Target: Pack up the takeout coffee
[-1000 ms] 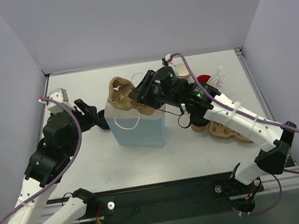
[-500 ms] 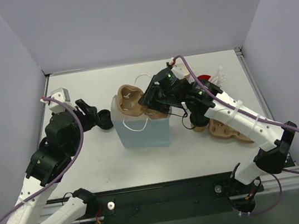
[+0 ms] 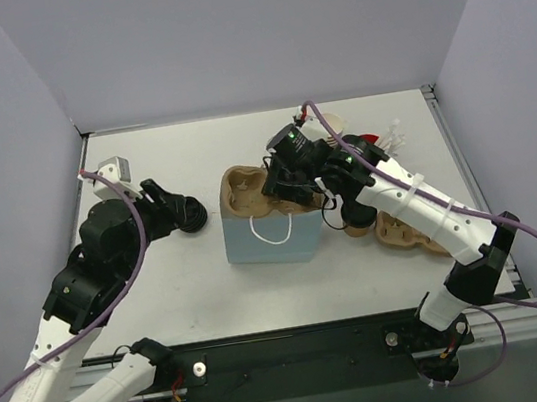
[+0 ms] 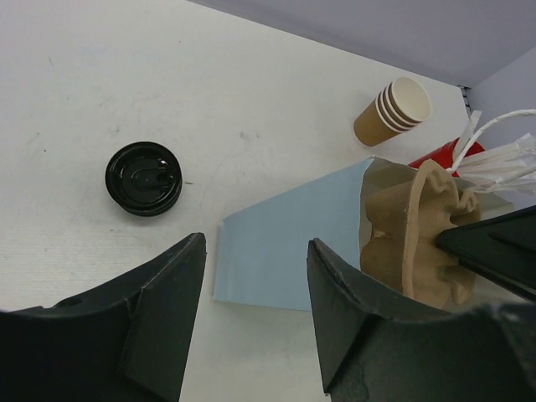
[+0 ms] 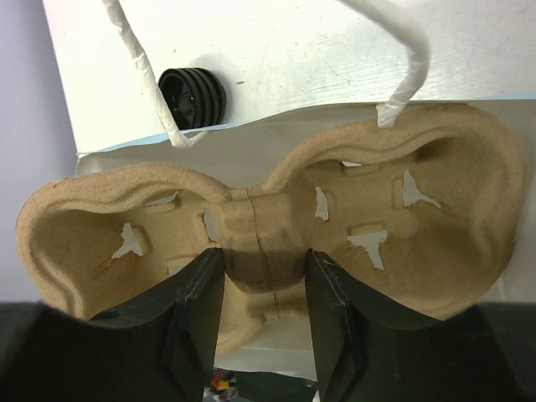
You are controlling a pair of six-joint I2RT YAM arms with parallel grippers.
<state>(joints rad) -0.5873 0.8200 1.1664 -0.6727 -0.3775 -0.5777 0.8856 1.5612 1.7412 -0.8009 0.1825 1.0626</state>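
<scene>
The takeout coffee [image 3: 357,222], a small brown cup with a black lid, stands right of the bag and is mostly hidden under my right arm. A light blue paper bag [image 3: 276,240] stands mid-table. A brown pulp cup carrier [image 3: 244,186] sits in the bag's open top. My right gripper [image 3: 285,173] is shut on the carrier's centre ridge [image 5: 260,251], above the bag [image 5: 251,155]. My left gripper [image 3: 182,214] is open and empty, high over the table just left of the bag [image 4: 285,243]. The carrier [image 4: 410,243] shows inside the bag mouth.
A stack of loose black lids [image 4: 143,177] lies left of the bag, also in the right wrist view [image 5: 193,96]. Lidless brown cups [image 4: 392,110], a red cup [image 3: 370,137] and white straws [image 3: 395,136] stand at the back right. A second carrier [image 3: 405,233] lies near right.
My right gripper has carried the pulp carrier rightward and lowered it into the bag. The bag has shifted to the right. My left gripper has moved slightly right.
</scene>
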